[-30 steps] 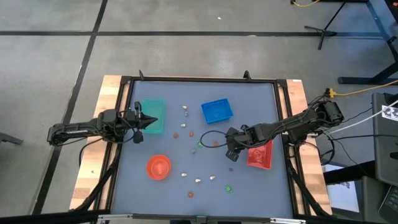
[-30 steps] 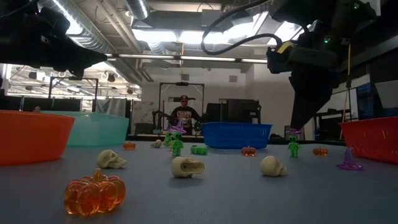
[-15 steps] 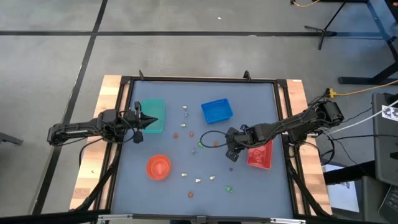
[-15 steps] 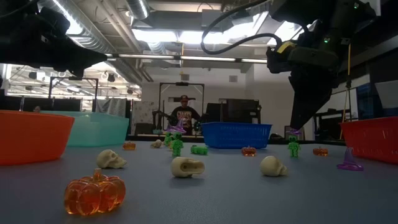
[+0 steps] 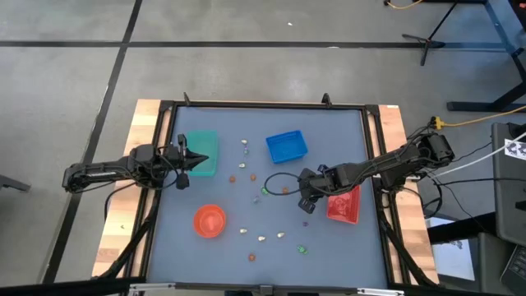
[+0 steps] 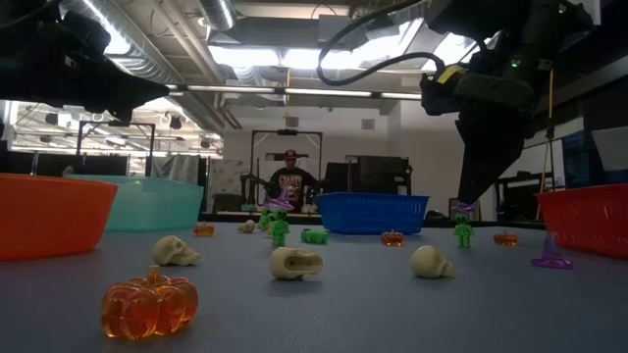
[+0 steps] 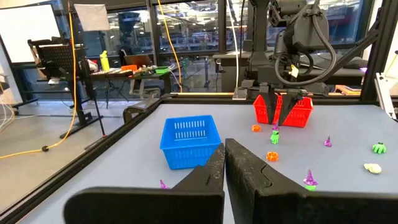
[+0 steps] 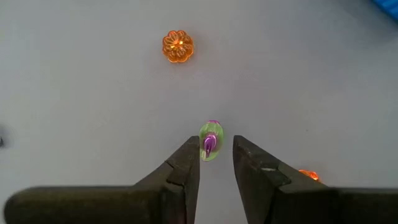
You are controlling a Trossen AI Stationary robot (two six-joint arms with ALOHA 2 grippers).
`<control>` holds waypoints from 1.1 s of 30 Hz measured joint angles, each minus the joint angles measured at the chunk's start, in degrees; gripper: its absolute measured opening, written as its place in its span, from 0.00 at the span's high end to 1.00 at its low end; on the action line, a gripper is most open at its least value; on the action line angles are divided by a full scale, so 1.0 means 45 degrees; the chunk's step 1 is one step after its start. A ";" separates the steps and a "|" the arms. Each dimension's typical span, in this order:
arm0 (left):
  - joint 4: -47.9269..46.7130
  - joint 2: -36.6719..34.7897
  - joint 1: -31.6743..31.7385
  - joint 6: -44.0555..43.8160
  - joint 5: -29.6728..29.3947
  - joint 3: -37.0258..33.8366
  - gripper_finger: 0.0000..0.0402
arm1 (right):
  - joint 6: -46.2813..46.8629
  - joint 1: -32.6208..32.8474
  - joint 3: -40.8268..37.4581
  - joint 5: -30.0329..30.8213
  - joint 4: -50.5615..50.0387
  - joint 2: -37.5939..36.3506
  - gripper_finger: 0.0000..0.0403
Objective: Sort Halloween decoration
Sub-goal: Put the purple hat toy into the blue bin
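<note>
the gray table [image 5: 345,247] holds a teal tray [image 5: 201,153], a blue tray [image 5: 286,146] and a red tray [image 5: 345,205]. the left gripper [image 7: 224,163] is pressed together by the teal tray. the right gripper [image 8: 216,160] is spread over a little green and purple witch [image 8: 210,140].

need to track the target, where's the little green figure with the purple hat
Right wrist view: the small green plastic figure with a purple hat stands on the grey table, just ahead of the open right pincer, beside the red tray.
</note>
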 joint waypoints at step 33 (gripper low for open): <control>0.0002 0.0000 -0.0005 0.0000 0.0000 0.0002 1.00 | 0.0000 -0.0004 0.0000 -0.0081 0.0004 0.0000 0.95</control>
